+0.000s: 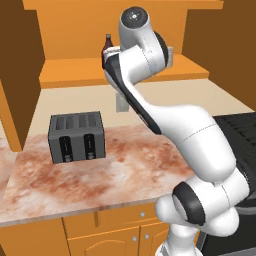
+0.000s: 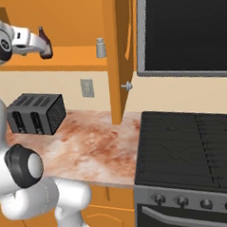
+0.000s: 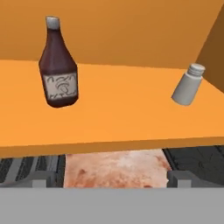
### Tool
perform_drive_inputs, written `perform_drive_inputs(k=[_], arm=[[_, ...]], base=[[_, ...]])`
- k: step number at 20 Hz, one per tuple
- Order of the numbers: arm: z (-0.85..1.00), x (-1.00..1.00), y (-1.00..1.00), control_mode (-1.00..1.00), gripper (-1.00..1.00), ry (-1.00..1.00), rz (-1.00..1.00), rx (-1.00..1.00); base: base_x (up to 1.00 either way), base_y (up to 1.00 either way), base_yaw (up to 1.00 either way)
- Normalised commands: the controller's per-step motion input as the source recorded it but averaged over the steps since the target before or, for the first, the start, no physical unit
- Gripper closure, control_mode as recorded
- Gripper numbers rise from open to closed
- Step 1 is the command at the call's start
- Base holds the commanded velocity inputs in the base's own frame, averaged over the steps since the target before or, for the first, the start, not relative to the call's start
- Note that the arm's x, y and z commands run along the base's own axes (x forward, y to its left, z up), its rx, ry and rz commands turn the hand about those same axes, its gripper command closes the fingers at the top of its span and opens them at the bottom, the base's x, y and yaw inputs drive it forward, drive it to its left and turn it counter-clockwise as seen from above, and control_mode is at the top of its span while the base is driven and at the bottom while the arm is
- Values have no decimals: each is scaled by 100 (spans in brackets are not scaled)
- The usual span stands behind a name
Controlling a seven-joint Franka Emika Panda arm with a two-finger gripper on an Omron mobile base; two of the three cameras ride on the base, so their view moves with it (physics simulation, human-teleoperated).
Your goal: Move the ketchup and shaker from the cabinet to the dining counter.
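The arm is reaching up toward the open cabinet (image 2: 112, 49), and the claw (image 3: 107, 179) is hanging spread wide, pinching nothing, just short of the shelf's front edge. The ketchup (image 3: 58, 65) is standing on the orange shelf at about ten o'clock from the claw in the hand view, label facing out – the shaker (image 3: 188, 84) is sitting well apart from it at roughly two o'clock, near the cabinet's side wall. Below the shelf, the toaster (image 1: 76, 136) is resting on the marble worktop (image 1: 125, 175), with the stove (image 2: 189, 149) just beside that worktop – at three o'clock from it in the right base view
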Motion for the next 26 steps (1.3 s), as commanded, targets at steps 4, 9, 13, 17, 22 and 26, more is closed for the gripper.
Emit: perform_drive_inputs(k=[4,9,13,17,22,26], arm=[[9,29,4,-100,-100,-4,0,20],[0,33,7,-100,-100,-18,0,13],[-5,37,9,-100,-100,-16,1,8],[-2,31,14,-100,-100,-7,9,2],[0,32,8,-100,-100,0,13,5],[2,35,5,-100,-100,0,11,1]], base=[[0,0,0],[0,0,0],[0,0,0],[0,0,0],[0,0,0],[0,0,0]])
